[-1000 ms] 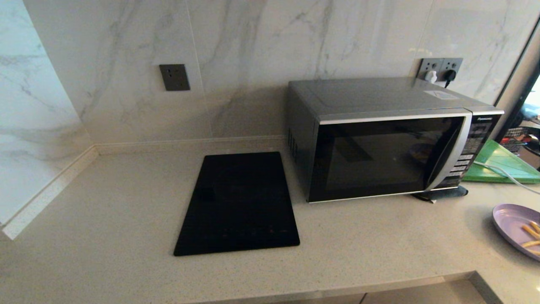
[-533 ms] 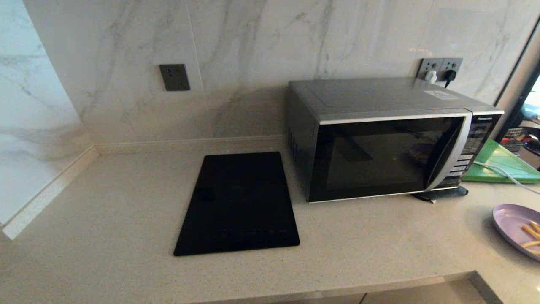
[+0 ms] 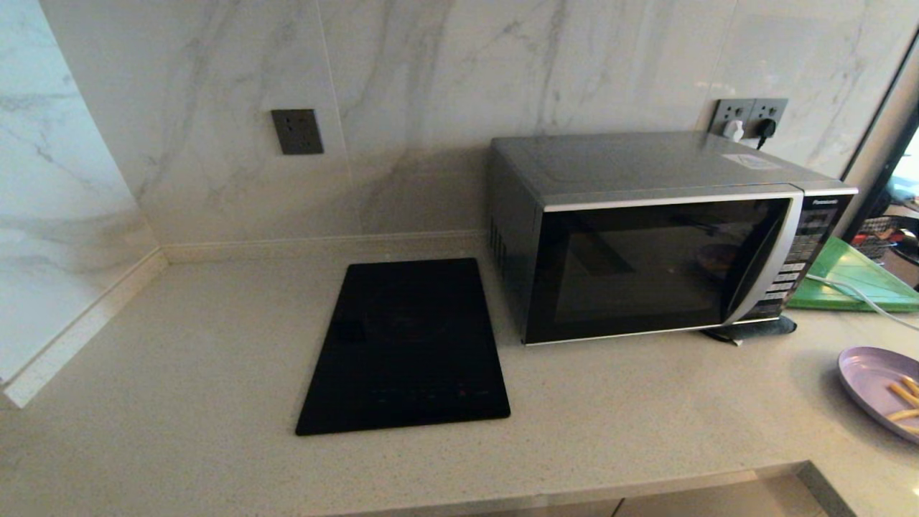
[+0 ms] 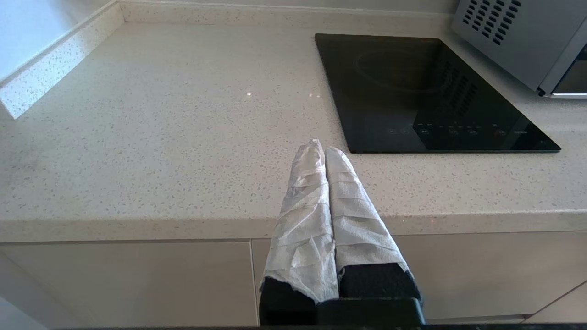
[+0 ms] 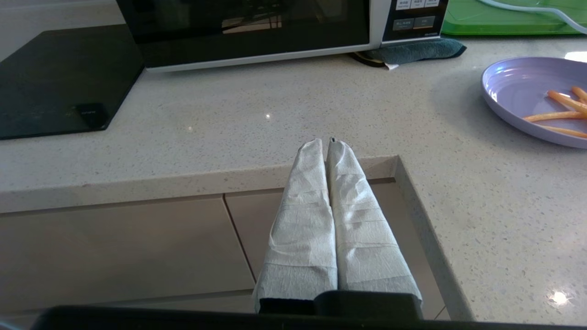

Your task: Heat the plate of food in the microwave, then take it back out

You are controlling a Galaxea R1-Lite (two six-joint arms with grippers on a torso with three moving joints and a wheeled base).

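The silver-grey microwave (image 3: 660,237) stands at the back right of the counter with its dark glass door closed; its lower front shows too (image 5: 257,32). The lavender plate of food (image 3: 879,388) lies on the counter at the far right, holding a few orange sticks (image 5: 557,114). My left gripper (image 4: 323,149) hangs shut and empty in front of the counter edge, left of the cooktop. My right gripper (image 5: 323,144) is shut and empty, by the counter's inner corner, well short of the plate (image 5: 532,98). Neither arm appears in the head view.
A flat black glass cooktop (image 3: 406,345) lies left of the microwave. A green board (image 3: 851,280) with a white cable sits right of it, a dark cloth (image 5: 412,49) under its front corner. The counter edge turns toward me at the right (image 5: 412,201).
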